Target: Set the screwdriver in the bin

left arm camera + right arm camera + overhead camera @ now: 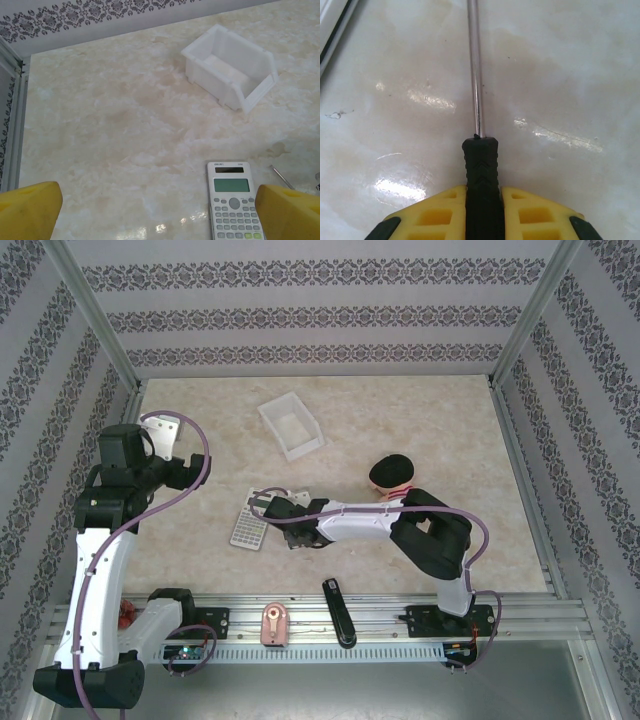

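Fingers of the right gripper clench the ribbed black handle of the screwdriver, a secure hold for transfer to the white bin; fingers of the left gripper stand released.

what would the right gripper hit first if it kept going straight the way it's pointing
Probably the table top: the right gripper, shut on the screwdriver, points steeply down. The table ahead looks bare, so it may just miss.
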Controlling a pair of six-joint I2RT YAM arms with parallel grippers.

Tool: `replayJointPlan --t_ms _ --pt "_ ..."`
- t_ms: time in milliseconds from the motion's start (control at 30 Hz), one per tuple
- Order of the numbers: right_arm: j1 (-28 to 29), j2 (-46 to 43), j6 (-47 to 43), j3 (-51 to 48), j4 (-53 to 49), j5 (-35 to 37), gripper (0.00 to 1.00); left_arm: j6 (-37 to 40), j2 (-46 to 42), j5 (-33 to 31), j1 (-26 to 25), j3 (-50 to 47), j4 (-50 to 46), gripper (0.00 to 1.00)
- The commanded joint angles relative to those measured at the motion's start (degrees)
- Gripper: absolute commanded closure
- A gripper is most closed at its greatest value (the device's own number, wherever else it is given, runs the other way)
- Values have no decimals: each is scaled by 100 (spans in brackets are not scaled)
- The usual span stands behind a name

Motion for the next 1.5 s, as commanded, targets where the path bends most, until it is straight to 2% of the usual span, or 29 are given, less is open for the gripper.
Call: replayJointPlan --t_ms 0,200,367,600,867,1033,1233,1467 --pt "103 -65 -322 -89 -208 -199 85 314 -47 -96 -46 127 -144 1" --pt "31 -197 -785 324 -677 -121 85 473 11 -239 -46 58 -99 1" --pt "-111 -577 -861 210 -628 -237 86 698 169 -214 -49 -129 -13 1" --pt "-376 -1111 -929 61 -540 -542 86 744 447 382 -55 -334 2 1" --pt "-852 -1205 -1352 686 -878 -661 85 798 597 348 -72 -260 -51 1" --pt "-1317 -778 -1735 1510 -988 -801 85 928 571 372 -73 -174 -283 1" --pt "-1759 124 -2324 2883 -1310 -865 85 892 478 590 -90 -138 -331 1" --pt "-2197 1084 -2838 4003 -1248 -1078 85 900 637 677 -99 222 -606 1"
